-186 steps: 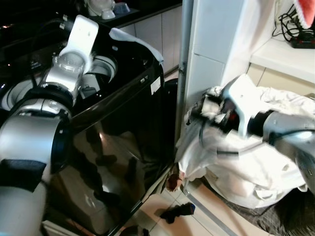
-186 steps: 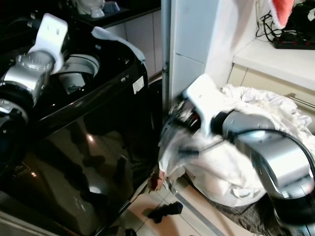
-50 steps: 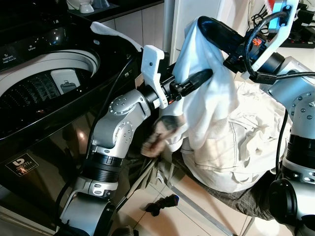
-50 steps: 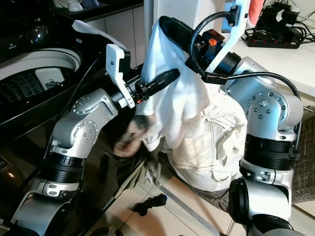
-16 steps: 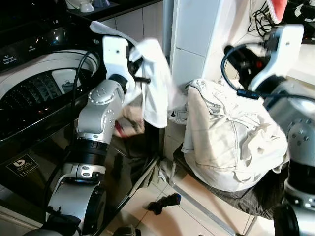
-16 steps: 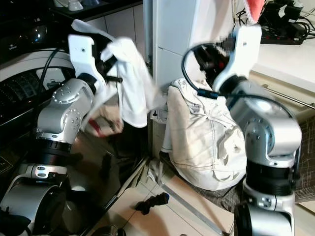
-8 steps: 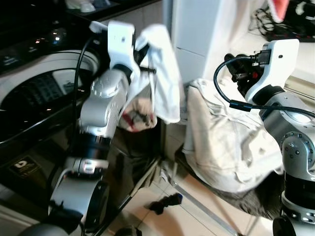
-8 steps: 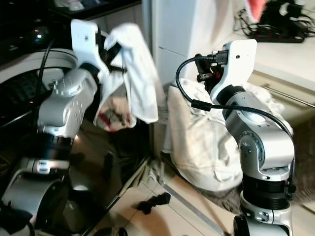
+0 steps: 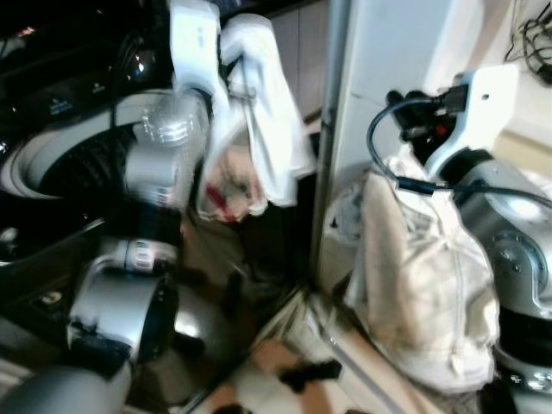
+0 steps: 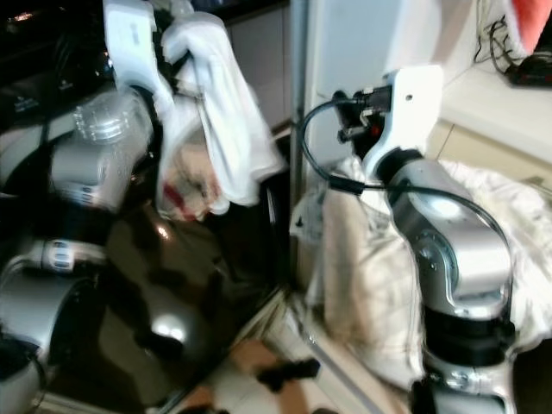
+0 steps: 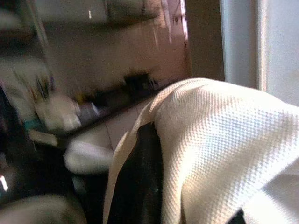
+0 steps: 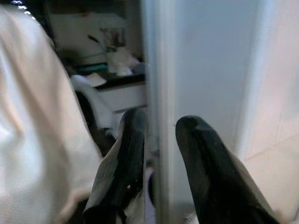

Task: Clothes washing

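Observation:
My left gripper (image 9: 241,73) is raised high beside the black top-loading washing machine (image 9: 52,103) and is shut on a white waffle-weave garment (image 9: 272,121). The cloth drapes over its black finger (image 11: 140,177) and hangs down, with a patterned red and white piece (image 9: 231,191) below it. The washer's drum opening (image 9: 65,168) lies to the left of the garment. My right gripper (image 12: 159,123) is open with nothing between its fingers (image 12: 201,149), held close to a white pillar above the pile of white clothes (image 9: 423,285).
A metal pole (image 9: 330,138) and the white pillar (image 9: 388,60) stand between washer and pile. A small dark item (image 9: 312,375) lies on the tiled floor. A counter with cables (image 10: 526,73) and a pink cloth (image 10: 528,21) is at the upper right.
The camera has shifted and the picture is blurred. My left arm has lifted the white garment higher and nearer the washer's top. The right gripper stays open by the pillar.

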